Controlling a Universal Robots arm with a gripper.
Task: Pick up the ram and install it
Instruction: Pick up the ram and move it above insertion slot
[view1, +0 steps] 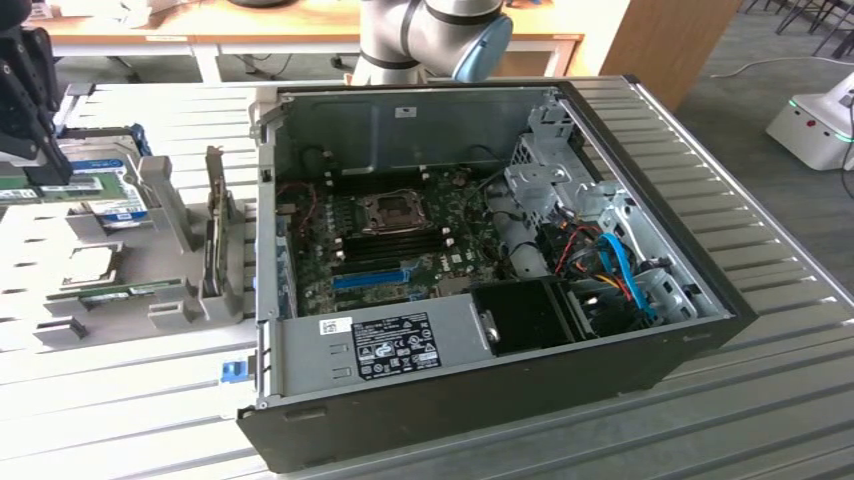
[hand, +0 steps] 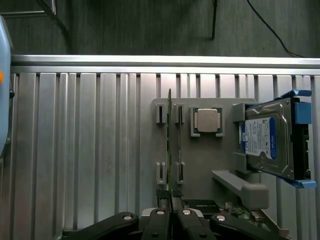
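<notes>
Far over on the exterior view's left, the gripper (hand: 170, 197) hangs above the grey parts tray (view1: 30, 268), and its jaws are pinched together on the ram (hand: 169, 140). That thin green stick shows edge-on in the wrist view, running straight out from the fingertips and lining up between the tray's two pairs of clips. Whether it touches the tray, I cannot tell. Just beside it on the tray sits the hard drive (view1: 114, 207) with its blue label, propped at a tilt. A square processor chip (view1: 87, 263) lies flat nearer the camera, and a second green stick (view1: 134, 290) rests in the tray below that. Next along, a card (view1: 214, 235) stands on edge at the tray's right side. Now the middle: the open computer case (view1: 667, 340) lies on its side on the slatted metal table (view1: 774, 400). Its motherboard (view1: 461, 215) faces up, with the bare processor socket (view1: 396, 208) and the black memory slots (view1: 400, 234) right under it. The long blue slot (view1: 367, 278) sits lower down. A blue cable (view1: 627, 270) loops through the drive bay to the right. Far right, well apart from the case, a white machine (view1: 814, 120) stands on the floor.
</notes>
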